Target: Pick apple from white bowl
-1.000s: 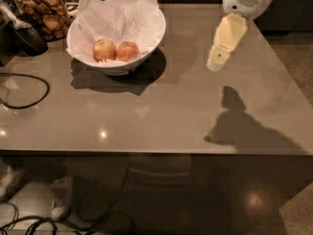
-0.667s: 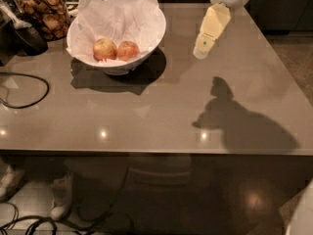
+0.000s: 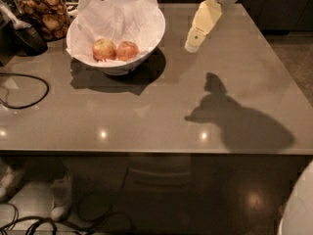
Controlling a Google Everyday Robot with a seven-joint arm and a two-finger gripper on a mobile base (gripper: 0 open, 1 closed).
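Observation:
The white bowl [image 3: 146, 38], lined with crumpled white paper, stands at the back left of the grey table [image 3: 161, 106]. Two apples lie in it side by side: the reddish-orange apple [image 3: 128, 50] on the right and a paler yellowish one [image 3: 104, 49] on the left. My gripper [image 3: 192, 46] hangs from the top of the view, its cream finger pointing down-left, in the air to the right of the bowl and apart from it. It holds nothing that I can see.
A glass jar of brown snacks [image 3: 44, 11] stands at the back left behind the bowl. A dark scoop-like object [image 3: 24, 35] and a black cable [image 3: 24, 89] lie at the left edge. The arm's shadow [image 3: 239, 119] falls on the table's right half.
The gripper has moved left, toward the bowl. The bowl and apples have not moved. The shadow has shifted left too.

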